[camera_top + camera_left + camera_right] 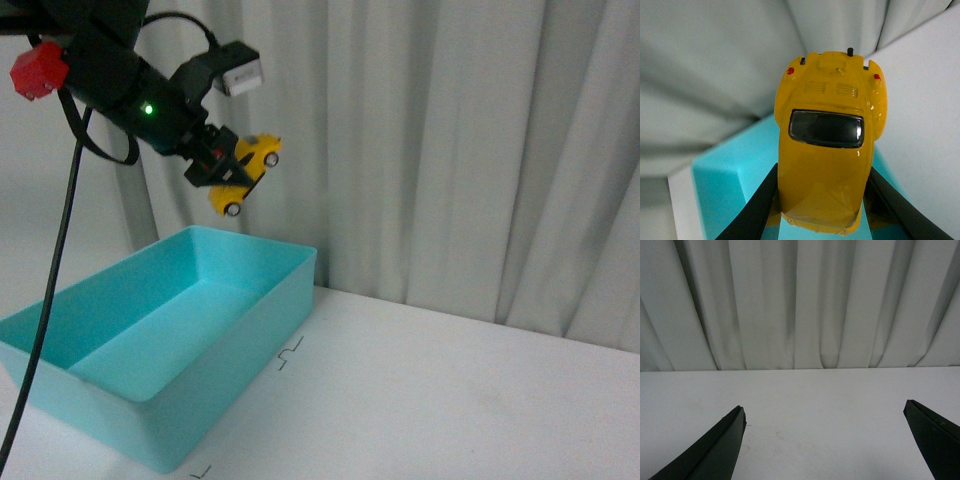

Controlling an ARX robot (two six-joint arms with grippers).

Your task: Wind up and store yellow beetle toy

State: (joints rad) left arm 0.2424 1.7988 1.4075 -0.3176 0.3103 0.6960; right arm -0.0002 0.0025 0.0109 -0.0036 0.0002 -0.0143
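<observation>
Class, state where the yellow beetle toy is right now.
Front view, upper left: the yellow beetle toy hangs in the left gripper, above the far end of the turquoise bin.

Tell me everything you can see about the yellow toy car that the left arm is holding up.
The yellow beetle toy is a small, glossy car, seemingly painted metal or plastic, with a rounded roof, a dark window, vent slits, two red lights and black wheels with silver hubs. It hangs in the air, steeply tilted, clamped on both sides by the left gripper and its black fingers, above the far end of the turquoise bin. Nothing else touches it.
</observation>
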